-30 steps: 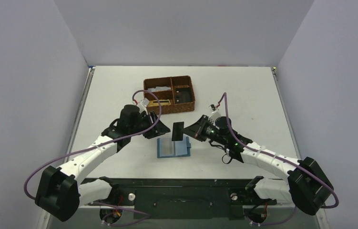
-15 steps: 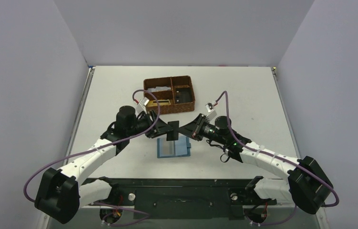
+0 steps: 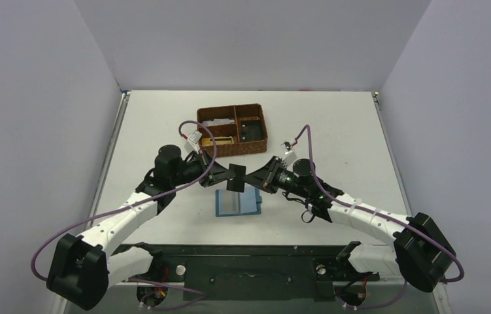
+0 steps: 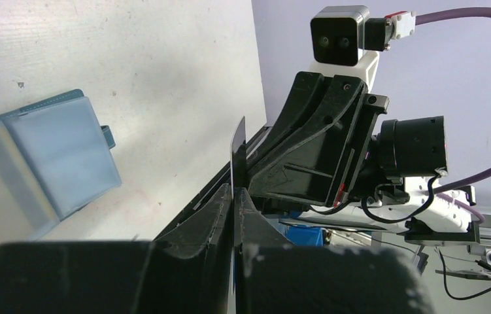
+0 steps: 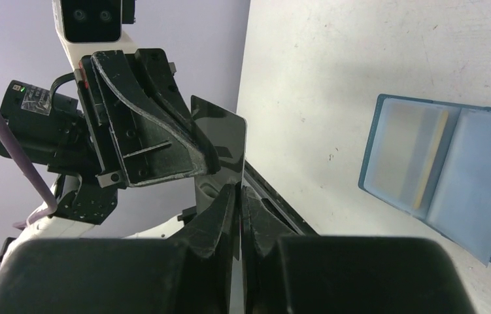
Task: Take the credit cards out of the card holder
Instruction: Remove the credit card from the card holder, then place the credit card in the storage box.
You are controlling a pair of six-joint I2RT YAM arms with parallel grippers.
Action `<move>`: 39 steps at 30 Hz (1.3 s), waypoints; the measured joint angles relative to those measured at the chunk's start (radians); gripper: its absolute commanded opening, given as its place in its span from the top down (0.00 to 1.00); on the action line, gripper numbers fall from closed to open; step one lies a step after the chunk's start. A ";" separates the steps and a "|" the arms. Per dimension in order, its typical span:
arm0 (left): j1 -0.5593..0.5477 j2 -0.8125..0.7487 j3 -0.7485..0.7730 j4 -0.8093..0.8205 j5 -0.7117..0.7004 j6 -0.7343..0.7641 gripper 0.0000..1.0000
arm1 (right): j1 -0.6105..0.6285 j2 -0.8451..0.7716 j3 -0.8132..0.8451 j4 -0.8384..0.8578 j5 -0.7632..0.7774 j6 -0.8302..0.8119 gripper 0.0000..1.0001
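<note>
dark credit card between both grippers, left gripper pinching its 9 o'clock edge, right gripper pinching its 3 o'clock edge, open card holder at 6 o'clock

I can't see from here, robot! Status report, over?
Left end effector and right end effector both shut on black card. Card holder open below, tan card inside. Woven basket behind, not in the way.
</note>
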 measured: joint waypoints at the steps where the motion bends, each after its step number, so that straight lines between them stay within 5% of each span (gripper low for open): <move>1: 0.000 0.000 0.000 0.000 0.000 0.000 1.00 | 0.002 0.000 0.002 -0.003 0.003 -0.003 0.95; 2: 0.000 -0.002 0.000 -0.002 0.000 0.001 1.00 | 0.003 0.000 0.005 -0.008 0.006 -0.006 0.93; 7: -0.002 -0.010 0.000 -0.008 0.000 0.003 1.00 | 0.013 0.000 0.018 -0.028 0.010 -0.022 0.49; 11: -0.006 -0.013 0.000 -0.022 0.000 0.004 1.00 | 0.017 -0.003 0.032 -0.040 0.018 -0.041 0.36; 29: -0.006 -0.011 0.146 -0.294 -0.184 0.111 1.00 | -0.043 -0.262 0.081 -0.542 0.395 -0.212 0.27; 39: -0.006 0.297 0.486 -0.389 -0.331 0.177 1.00 | -0.225 -0.199 0.245 -0.772 0.439 -0.320 0.25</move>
